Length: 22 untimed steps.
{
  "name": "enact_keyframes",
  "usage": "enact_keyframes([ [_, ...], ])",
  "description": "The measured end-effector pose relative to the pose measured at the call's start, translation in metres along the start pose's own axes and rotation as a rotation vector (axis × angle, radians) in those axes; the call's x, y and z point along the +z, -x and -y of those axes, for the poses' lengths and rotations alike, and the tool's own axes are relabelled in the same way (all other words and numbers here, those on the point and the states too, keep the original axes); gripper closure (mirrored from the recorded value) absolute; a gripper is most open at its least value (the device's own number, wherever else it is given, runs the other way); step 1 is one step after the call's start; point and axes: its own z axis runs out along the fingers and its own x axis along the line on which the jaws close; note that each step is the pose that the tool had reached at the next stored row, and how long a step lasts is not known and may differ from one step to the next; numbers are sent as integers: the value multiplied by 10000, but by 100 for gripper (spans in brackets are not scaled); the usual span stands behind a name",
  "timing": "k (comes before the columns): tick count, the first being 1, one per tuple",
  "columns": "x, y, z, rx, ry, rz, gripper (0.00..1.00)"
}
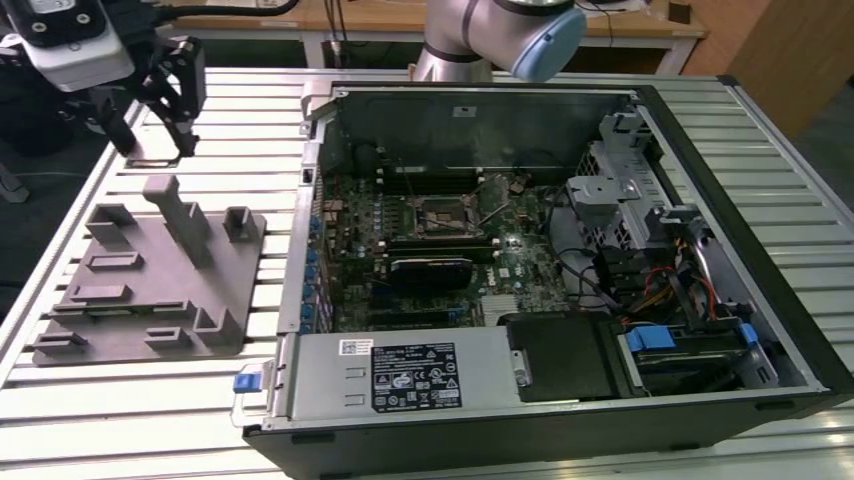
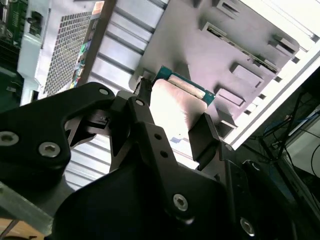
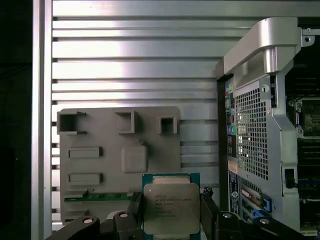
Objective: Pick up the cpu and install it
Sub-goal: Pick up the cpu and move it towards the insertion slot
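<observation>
The cpu [image 3: 171, 204] is a small square chip with a silvery lid and a green rim, and it sits between my gripper's [image 3: 171, 222] two dark fingers. In the second wrist view the cpu [image 2: 175, 107] shows its broad lid, with a finger [image 2: 204, 135] pressed against each side. In the exterior view my gripper [image 1: 147, 115] hangs above the slatted table, beyond the grey tray [image 1: 147, 290] on the exterior view's left. The dark square socket [image 1: 441, 215] on the green motherboard [image 1: 414, 285] lies well off to the exterior view's right, inside the open computer case.
The grey tray [image 3: 120, 155] has upright posts and holds a green strip [image 3: 100, 196]. The case wall [image 1: 300, 200] rises between tray and motherboard. A drive cage [image 1: 627, 200], cables and a silver power supply [image 1: 414, 375] crowd the case. The arm's base [image 1: 494, 35] stands behind it.
</observation>
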Motion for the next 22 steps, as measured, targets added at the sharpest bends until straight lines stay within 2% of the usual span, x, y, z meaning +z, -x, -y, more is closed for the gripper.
enact_keyframes([
  [12,11,439,-13,-1,1,-1,45],
  [22,23,877,-26,-1,2,-1,45],
])
